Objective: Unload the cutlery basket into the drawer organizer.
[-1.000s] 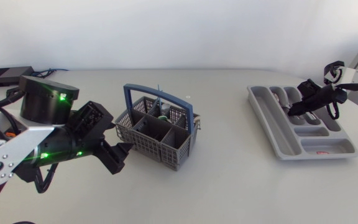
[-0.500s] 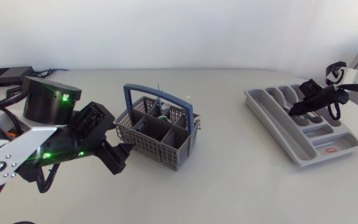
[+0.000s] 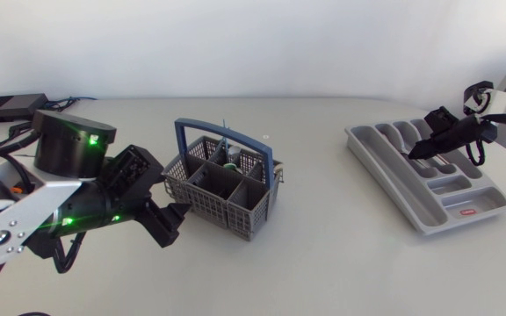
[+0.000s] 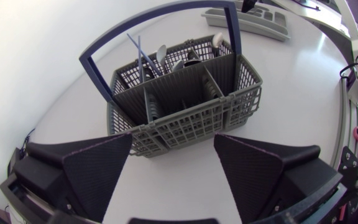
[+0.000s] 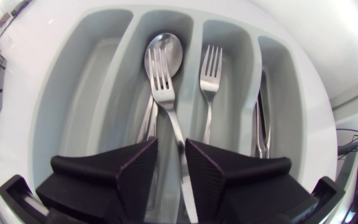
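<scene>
The grey cutlery basket (image 3: 222, 180) with a blue handle stands left of the table's middle and holds several utensils (image 4: 166, 56). My left gripper (image 3: 172, 224) sits just beside it, open, with the basket (image 4: 185, 106) ahead of its spread fingers. The grey drawer organizer (image 3: 385, 184) lies at the right. Just above it, my right gripper (image 3: 415, 151) has its fingers a little apart. A fork (image 5: 160, 81) lies over a spoon (image 5: 166, 46) in the second compartment. Its handle runs between the right gripper (image 5: 171, 143) fingers, near one finger and clear of the other.
Another fork (image 5: 211, 68) lies in the third compartment and knives (image 5: 263, 118) in the fourth. A black box (image 3: 11, 105) sits at the back left corner. The organizer's far end lies close to the table's right edge.
The organizer swung round on the table a second ago and has lain still since. My right gripper has lifted slightly and its fingers have parted a little. The left arm has kept still.
</scene>
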